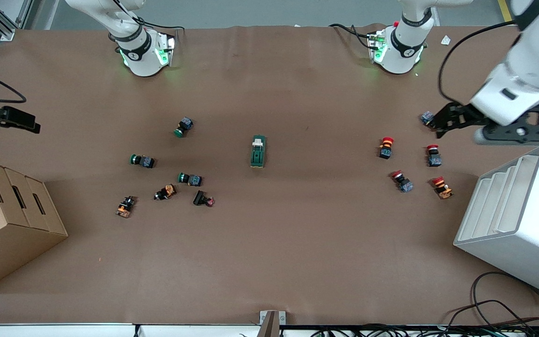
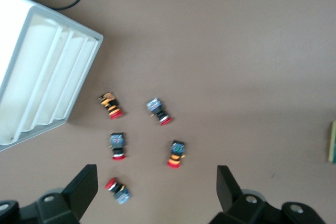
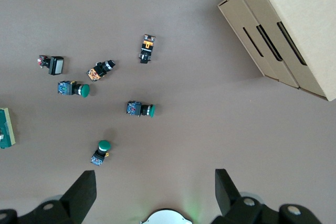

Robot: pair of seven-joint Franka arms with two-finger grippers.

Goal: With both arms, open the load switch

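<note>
The load switch (image 1: 258, 151), a dark-green block with a white toggle, lies alone at the middle of the table. It shows at the edge of the left wrist view (image 2: 332, 141) and of the right wrist view (image 3: 6, 128). My left gripper (image 1: 436, 127) hangs open over the red push-buttons toward the left arm's end, well apart from the switch. Its fingers (image 2: 84, 187) hold nothing. My right gripper (image 1: 26, 122) hovers open over the right arm's end of the table, near the cardboard box, and its fingers (image 3: 83, 190) are empty too.
Several green and orange push-buttons (image 1: 190, 179) lie scattered toward the right arm's end. Several red ones (image 1: 401, 180) lie toward the left arm's end. A cardboard box (image 1: 12, 220) and a white slotted rack (image 1: 517, 220) stand at the two ends.
</note>
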